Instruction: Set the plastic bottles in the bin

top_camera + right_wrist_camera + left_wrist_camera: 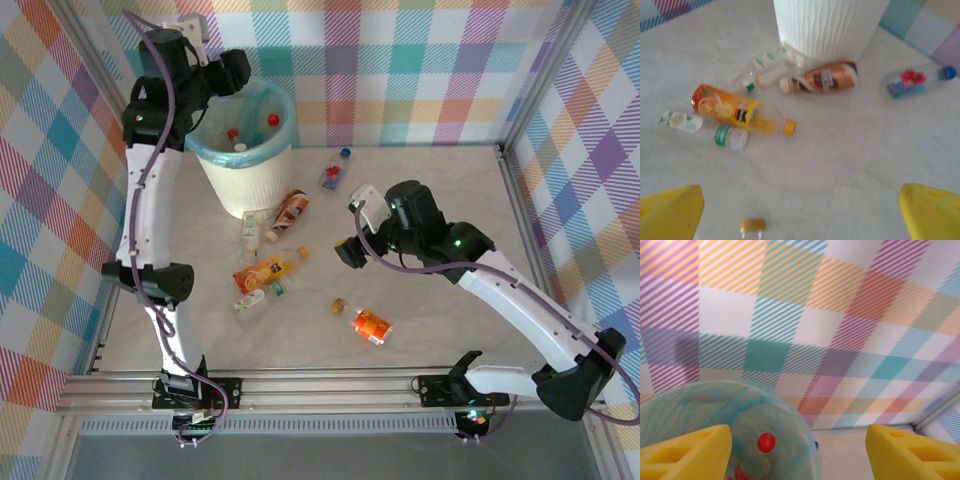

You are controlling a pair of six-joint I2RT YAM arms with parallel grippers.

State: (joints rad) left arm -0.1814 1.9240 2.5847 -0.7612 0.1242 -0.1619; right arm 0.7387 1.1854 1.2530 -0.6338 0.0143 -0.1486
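The white ribbed bin (250, 172) with its teal bag stands at the back left, and red-capped plastic bottles (232, 133) lie inside it. My left gripper (236, 70) hangs open over the bin's far rim with nothing between its yellow fingers (687, 452). Below it I look into the bin (700, 410) at a red cap (766, 442). My right gripper (352, 226) is open above the table's middle. Its view holds an orange bottle (732, 109), a brown one (822, 80), two clear ones (700, 129), a blue-capped one (915, 81) and a yellow cap (752, 225).
Loose bottles lie in front of the bin: brown (290, 212), clear (249, 230), orange (262, 272), and a blue-capped one (335, 170) to its right. Another orange bottle (370, 326) lies nearer the arms. Plaid walls and a metal frame (510, 190) close the table in.
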